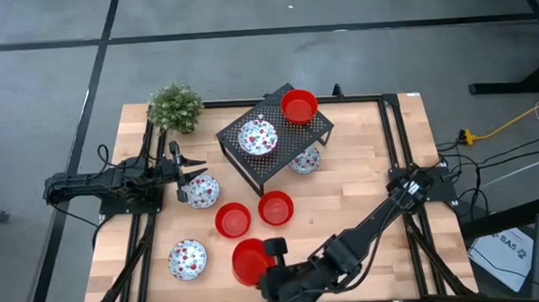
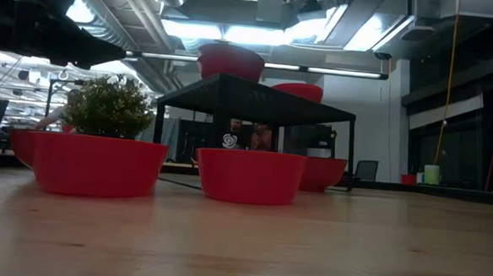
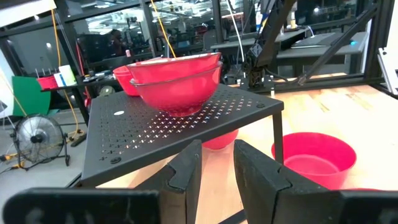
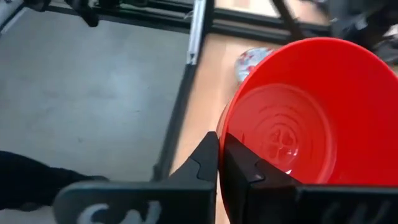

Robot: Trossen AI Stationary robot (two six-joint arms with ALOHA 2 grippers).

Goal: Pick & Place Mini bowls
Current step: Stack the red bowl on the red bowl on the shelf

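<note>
Near the table's front edge, the right gripper (image 4: 219,163) pinched the rim of a plain red bowl (image 1: 250,261) — the left gripper (image 1: 188,166), fingers slightly parted, waited beside a speckled bowl (image 1: 202,190).

wooden table (image 1: 365,178), mini bowls (image 1: 233,220), rack (image 1: 284,155), plant (image 1: 175,107)

Two dark gripper fingers (image 3: 186,171), slightly apart, point toward a black perforated metal rack (image 3: 161,127) holding stacked glossy red bowls (image 3: 176,78). Another red bowl (image 3: 314,158) sits on the wooden table (image 3: 348,109).
</note>
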